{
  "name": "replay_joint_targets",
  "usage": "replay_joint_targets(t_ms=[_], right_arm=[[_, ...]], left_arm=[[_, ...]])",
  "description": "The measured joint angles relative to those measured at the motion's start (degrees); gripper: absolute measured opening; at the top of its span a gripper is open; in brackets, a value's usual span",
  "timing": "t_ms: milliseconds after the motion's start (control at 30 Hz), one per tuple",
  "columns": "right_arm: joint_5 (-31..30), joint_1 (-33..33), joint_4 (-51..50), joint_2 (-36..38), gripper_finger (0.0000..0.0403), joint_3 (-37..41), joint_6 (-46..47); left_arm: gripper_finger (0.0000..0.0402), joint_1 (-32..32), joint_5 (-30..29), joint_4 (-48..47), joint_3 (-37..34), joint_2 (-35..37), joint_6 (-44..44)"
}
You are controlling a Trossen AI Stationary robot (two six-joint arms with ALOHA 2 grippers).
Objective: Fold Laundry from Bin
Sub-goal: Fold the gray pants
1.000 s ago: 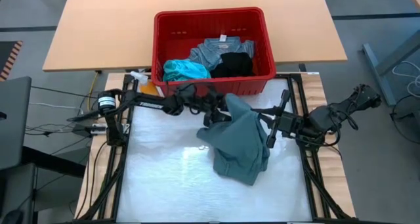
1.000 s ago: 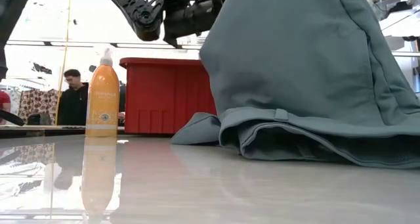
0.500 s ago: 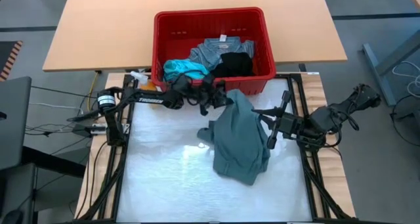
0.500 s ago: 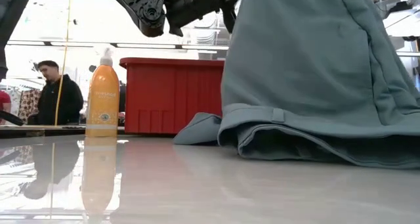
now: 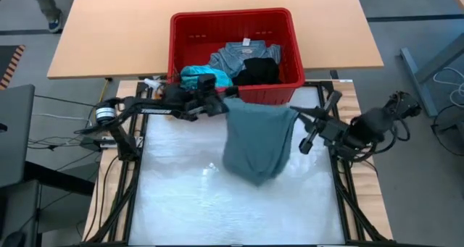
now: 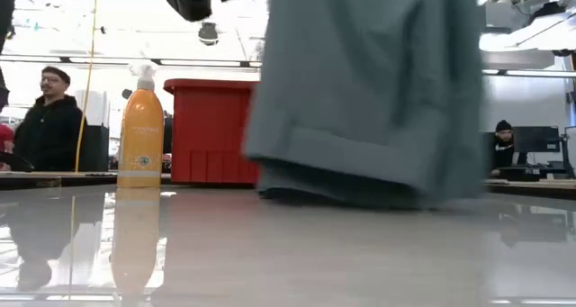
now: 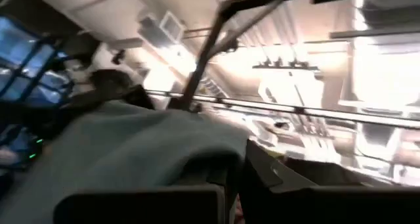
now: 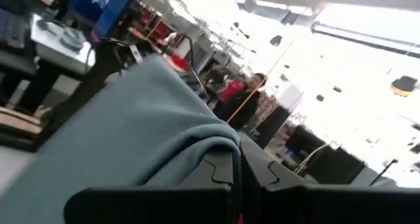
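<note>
Grey-green garment [image 5: 255, 137] hangs lifted over the white work mat [image 5: 174, 203], just in front of the red bin [image 5: 235, 26]; top edge stretched roughly level between the two grippers, body dropping as a long panel to the mat. In the low view its hem [image 6: 360, 167] sits at or just above the surface (contact unclear, blurred).

Left gripper [image 5: 221, 104] pinches the garment's left top corner, jaws clamped on cloth, close to the bin's front wall. Right gripper [image 5: 296, 114] pinches the right top corner, jaws narrow on cloth too; both wrist views show fabric draped over the fingers [image 8: 220, 168].

Key relation: the garment's long axis runs downward from the jaws, width spanning arm to arm, neither arm nearer, each owns one corner. Judgement: the next move likely is laying it flat, so the hem needs to land first and the top edge drawn away from it, both arms together.

Rest of the laundry stays in the bin: turquoise [image 5: 205, 76], black [image 5: 257, 71], mottled blue-grey [image 5: 239, 55]. Orange spray bottle [image 6: 141, 131] stands at the mat's far left corner, well clear
</note>
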State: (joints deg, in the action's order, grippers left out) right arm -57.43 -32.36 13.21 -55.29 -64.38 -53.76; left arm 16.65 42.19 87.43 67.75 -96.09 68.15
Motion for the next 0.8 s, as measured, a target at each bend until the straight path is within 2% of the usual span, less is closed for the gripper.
replay_joint_targets(t_ms=[67, 167, 267, 333, 433, 600, 800], right_arm=[[1.1, 0.7, 1.5, 0.2, 0.0023, 0.0, -2.3], [4.8, 2.7, 2.4, 0.2, 0.0023, 0.0, -3.6], [10.4, 4.9, 4.2, 0.2, 0.0023, 0.0, -3.4], [14.0, 6.4, 5.7, -0.1, 0.0023, 0.0, -3.4], [18.8, 8.5, 7.6, -0.5, 0.0023, 0.0, -3.0], [22.7, 9.9, 8.1, -2.3, 0.0023, -1.4, 1.1], [23.7, 5.2, 7.6, -7.2, 0.0023, -6.2, 2.4]], left_arm=[[0.0, -0.2, -0.4, -7.1, 0.0, 4.0, -4.1], [0.0, -0.2, -3.4, -27.7, 0.0, 11.5, -17.4], [0.0, -0.6, -12.9, -48.7, 0.1, 18.3, -32.7], [0.0, -0.9, -19.8, -57.2, 0.1, 21.4, -39.2], [0.0, -2.0, -25.8, -60.0, 0.0, 24.3, -42.1], [0.0, -6.5, -30.4, -59.4, 0.0, 26.0, -44.5], [0.0, -12.5, -34.5, -59.5, 0.0, 25.9, -49.5]])
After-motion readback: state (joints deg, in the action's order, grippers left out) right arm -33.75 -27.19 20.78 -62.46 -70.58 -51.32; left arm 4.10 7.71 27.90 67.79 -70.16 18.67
